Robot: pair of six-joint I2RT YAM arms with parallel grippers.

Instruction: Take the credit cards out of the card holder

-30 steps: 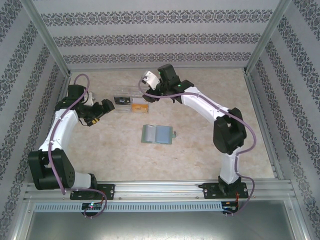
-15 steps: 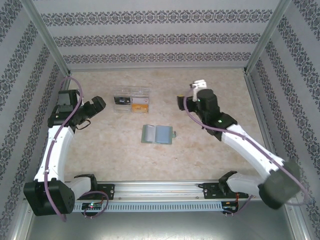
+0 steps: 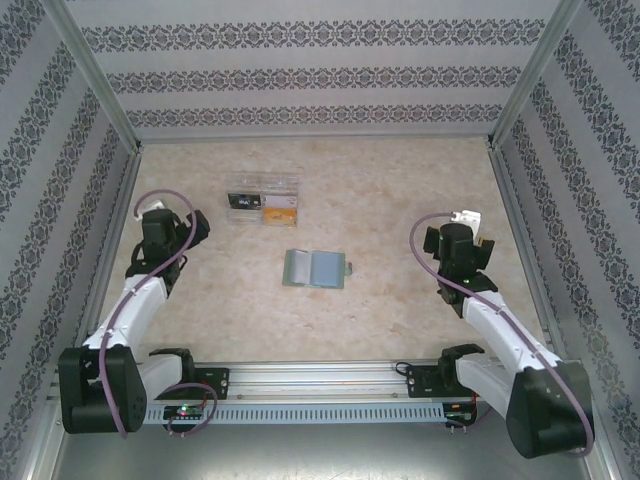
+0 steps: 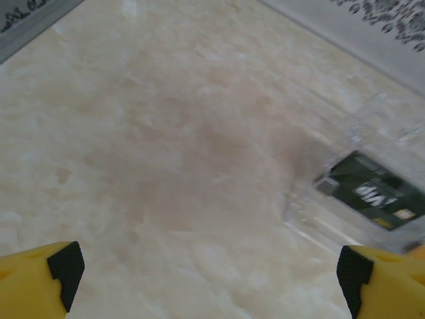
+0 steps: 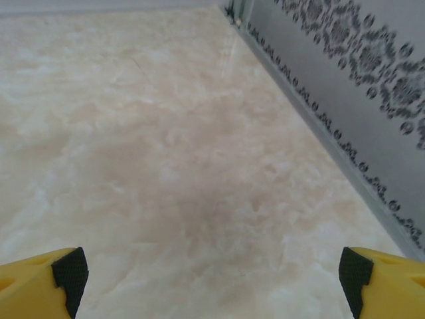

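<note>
Green card holder (image 3: 316, 268) lies opened flat in the middle of the bench (image 3: 400, 190), between the arms, nothing touching it. Just behind it, the clear tray (image 3: 262, 200) holds the black card (image 3: 243, 202) and orange card (image 3: 281, 213) side by side. Left pincer (image 4: 211, 272) is wide open and empty, over bare bench near the tray. Right pincer (image 5: 209, 269) is wide open and empty, by the right wall.
</note>
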